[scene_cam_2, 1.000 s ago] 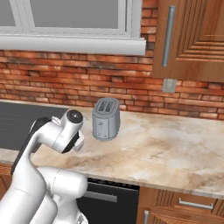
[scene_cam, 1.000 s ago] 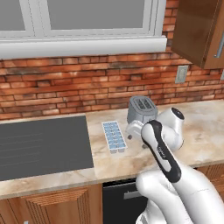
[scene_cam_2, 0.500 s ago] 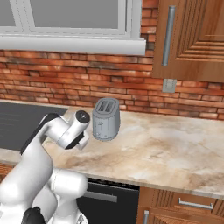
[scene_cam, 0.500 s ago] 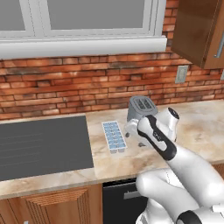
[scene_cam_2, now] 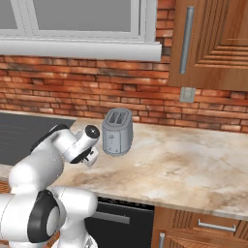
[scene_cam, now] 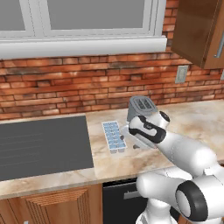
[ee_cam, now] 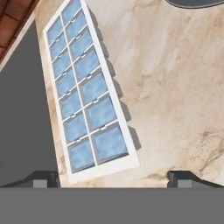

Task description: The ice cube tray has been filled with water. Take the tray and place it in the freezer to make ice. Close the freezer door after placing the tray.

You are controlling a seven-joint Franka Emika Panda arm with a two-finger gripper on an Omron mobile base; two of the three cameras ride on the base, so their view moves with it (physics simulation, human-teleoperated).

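Jaws wide, gripper (ee_cam: 113,178) above ice cube tray (ee_cam: 85,90) end

The white arm rises from the base, bends at a dark elbow joint and reaches forward and low over the counter's front half. Its wrist is turned down, so the gripper (ee_cam: 113,177) points at the surface. The two dark fingertips (ee_cam: 43,178) stand wide apart, with nothing held between them.
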